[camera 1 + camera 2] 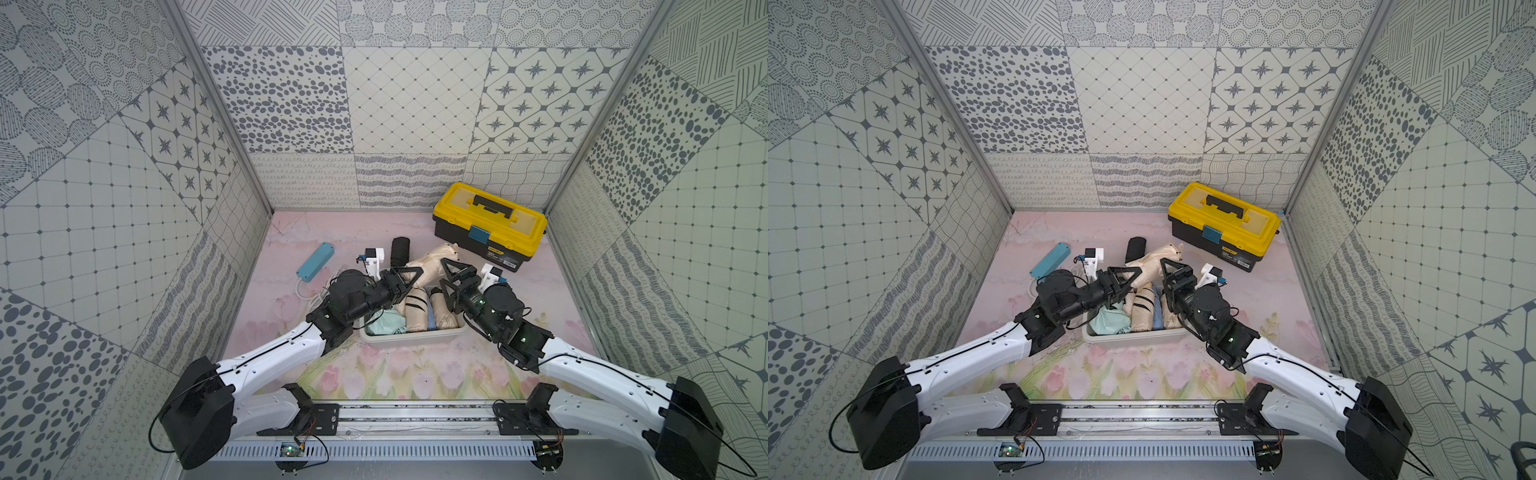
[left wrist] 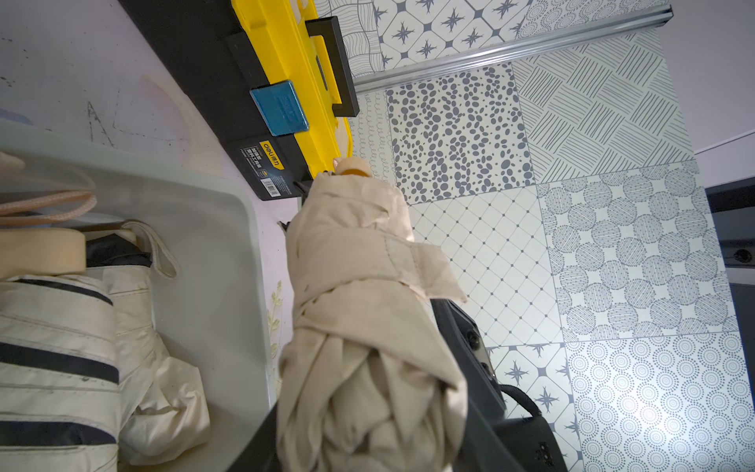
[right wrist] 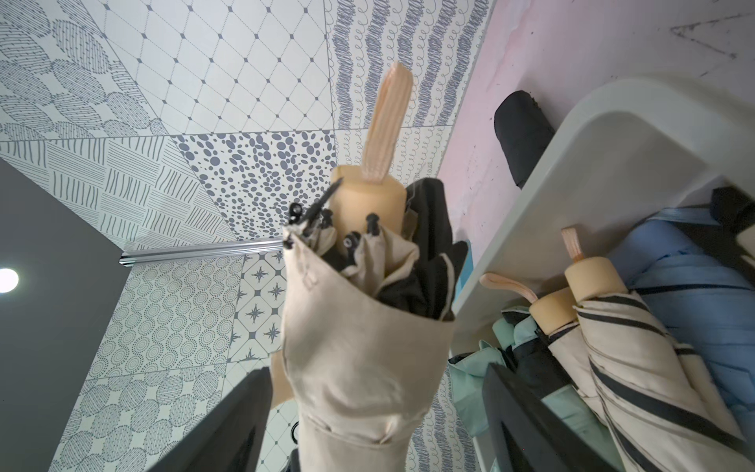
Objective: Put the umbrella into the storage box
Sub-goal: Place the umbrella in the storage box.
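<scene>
A folded beige umbrella (image 1: 428, 264) (image 1: 1152, 266) hangs tilted over the far edge of the white storage box (image 1: 411, 337) (image 1: 1133, 337). Its handle end points toward the toolbox. My left gripper (image 1: 411, 277) (image 1: 1125, 279) is shut on the umbrella's bunched fabric (image 2: 367, 327), gripped between both fingers (image 2: 465, 339). My right gripper (image 1: 451, 277) (image 1: 1168, 272) stands open astride the same umbrella (image 3: 359, 347), with a gap on each side. The umbrella's handle and strap (image 3: 384, 122) stick out past it. The box wall (image 2: 212, 253) (image 3: 551, 196) lies just beside.
Inside the box lie a beige black-striped umbrella (image 1: 413, 307) (image 3: 637, 367), a mint one (image 1: 384, 324) and a blue one (image 3: 686, 278). A black umbrella (image 1: 400, 251) lies beyond the box. A yellow-lidded toolbox (image 1: 490, 224) stands at the far right, a blue power strip (image 1: 316, 262) at the left.
</scene>
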### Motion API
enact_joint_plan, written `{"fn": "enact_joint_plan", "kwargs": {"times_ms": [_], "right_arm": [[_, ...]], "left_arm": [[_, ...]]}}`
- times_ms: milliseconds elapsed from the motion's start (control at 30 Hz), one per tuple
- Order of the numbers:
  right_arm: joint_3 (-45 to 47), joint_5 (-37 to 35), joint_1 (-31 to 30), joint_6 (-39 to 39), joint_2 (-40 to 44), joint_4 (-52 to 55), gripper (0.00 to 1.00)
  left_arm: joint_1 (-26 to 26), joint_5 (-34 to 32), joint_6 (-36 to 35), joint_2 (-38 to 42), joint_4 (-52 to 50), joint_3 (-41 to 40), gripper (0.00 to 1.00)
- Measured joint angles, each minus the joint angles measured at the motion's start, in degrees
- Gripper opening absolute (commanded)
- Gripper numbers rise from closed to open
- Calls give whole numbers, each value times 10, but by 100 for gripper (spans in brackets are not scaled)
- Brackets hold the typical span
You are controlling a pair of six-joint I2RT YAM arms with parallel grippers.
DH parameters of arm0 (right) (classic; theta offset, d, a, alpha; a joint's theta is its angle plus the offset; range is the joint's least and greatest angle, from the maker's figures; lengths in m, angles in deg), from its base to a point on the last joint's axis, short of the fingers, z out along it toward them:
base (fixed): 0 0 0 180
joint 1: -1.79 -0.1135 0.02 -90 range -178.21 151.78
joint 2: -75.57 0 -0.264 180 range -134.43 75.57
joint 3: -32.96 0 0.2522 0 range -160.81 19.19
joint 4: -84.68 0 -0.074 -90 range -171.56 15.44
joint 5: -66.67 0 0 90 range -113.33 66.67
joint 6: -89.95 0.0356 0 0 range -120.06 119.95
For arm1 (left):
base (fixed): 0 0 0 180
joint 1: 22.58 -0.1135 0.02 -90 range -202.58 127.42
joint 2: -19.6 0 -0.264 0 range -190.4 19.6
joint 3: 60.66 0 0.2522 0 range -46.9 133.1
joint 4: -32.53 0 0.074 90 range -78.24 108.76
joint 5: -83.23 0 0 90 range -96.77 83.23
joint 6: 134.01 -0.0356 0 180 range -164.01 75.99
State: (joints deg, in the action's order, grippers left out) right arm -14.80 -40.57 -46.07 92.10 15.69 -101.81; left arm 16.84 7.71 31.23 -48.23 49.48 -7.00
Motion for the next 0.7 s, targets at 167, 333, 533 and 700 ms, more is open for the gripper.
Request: {"fn": "enact_joint_plan", "kwargs": {"times_ms": [167, 333, 533, 700], "right_arm": [[-21, -8, 0, -2, -34, -23, 70], [-40, -12, 3, -2, -50, -23, 54], [-65, 2, 5, -7, -70, -18, 59], [-85, 13, 10, 0, -91, -9, 77]], "left_arm": [[1, 0, 0, 0, 0, -4, 0], [1, -6, 0, 7, 17, -12, 0], [1, -25, 0, 21, 24, -24, 0], [1, -24, -2, 30, 24, -33, 0]]}}
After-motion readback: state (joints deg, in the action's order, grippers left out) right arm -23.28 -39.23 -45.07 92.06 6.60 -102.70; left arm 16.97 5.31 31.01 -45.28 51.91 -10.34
